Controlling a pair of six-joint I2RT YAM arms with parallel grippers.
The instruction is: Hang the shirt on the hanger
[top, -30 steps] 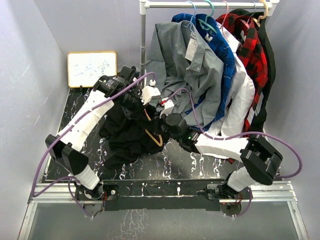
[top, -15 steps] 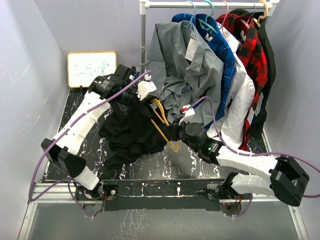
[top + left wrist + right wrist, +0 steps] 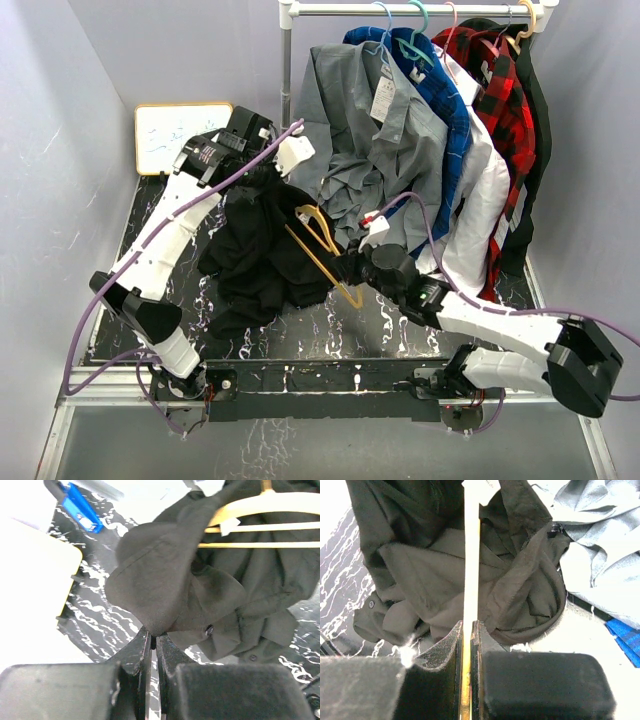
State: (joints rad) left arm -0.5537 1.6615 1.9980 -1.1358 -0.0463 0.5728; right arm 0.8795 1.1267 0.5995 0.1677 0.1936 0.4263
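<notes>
While left jaws pinch the black shirt (image 3: 255,255) and right jaws grip the yellow hanger (image 3: 260,502), the garment hangs bunched, apparently not yet seated on it.

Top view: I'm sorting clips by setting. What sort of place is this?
Probably a robot lab cell staged as a wardrobe corner, not a home: plain grey panel walls boxing in a black marbled table, a metal rail of hung shirts, and a small whiteboard propped at the back.
</notes>
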